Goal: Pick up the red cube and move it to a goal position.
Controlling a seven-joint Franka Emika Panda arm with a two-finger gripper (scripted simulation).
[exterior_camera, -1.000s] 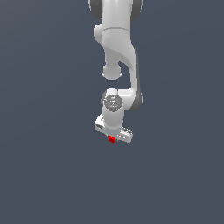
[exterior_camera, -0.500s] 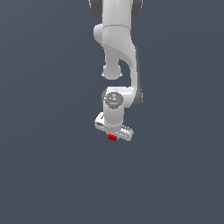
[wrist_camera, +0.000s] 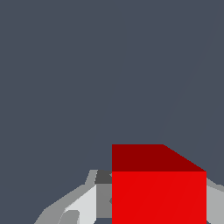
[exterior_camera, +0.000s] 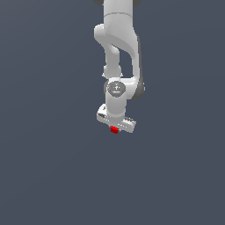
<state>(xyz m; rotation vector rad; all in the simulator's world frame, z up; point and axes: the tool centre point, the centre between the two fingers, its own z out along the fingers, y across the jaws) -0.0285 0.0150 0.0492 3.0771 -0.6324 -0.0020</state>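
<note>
Grey backdrop; red cube [exterior_camera: 114, 129] in tool [exterior_camera: 115, 128]

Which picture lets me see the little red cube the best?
The wrist view. There the red cube looks big and close, showing two of its faces between the end effector's fingers. In the exterior view it is only a tiny red speck under the white arm.

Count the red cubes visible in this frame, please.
1. The red cube sits under the arm between the fingers of the pincer; the wrist view shows the same cube close up. No others visible.
</note>
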